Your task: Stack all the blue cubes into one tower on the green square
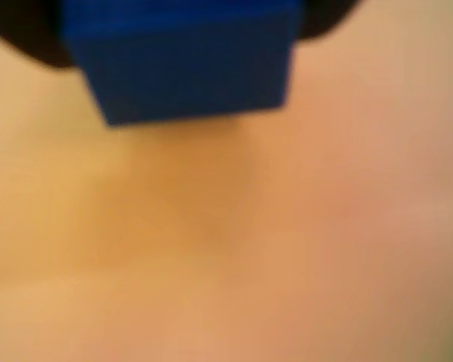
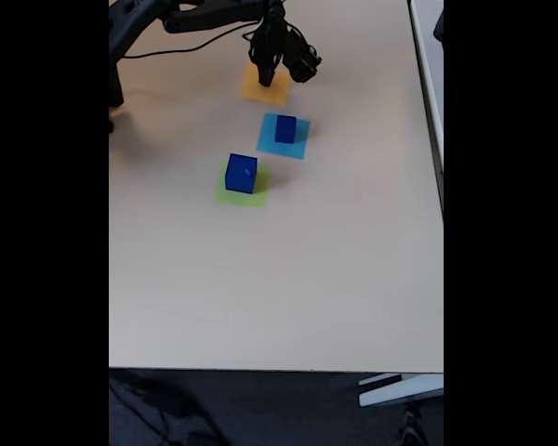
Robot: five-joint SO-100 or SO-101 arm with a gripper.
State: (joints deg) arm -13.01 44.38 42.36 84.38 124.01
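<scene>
While no writing shows, the jaws grip a blue cube (image 1: 185, 64) above the orange square (image 2: 266, 85).

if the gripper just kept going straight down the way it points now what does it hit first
Most likely the orange square lying right under the gripper in the fixed view. The wrist view shows a blue cube between the fingers, so that cube would probably touch down first; height is unclear.

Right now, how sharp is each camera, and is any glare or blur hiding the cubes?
Wrist view: badly out of focus, the blue cube at the top edge is a soft blur over orange. Fixed view: evenly lit, no glare, with black bars either side; the cube on the green square and the cube on the light-blue square read clearly, while the pincer is small and dark over the orange square.
</scene>
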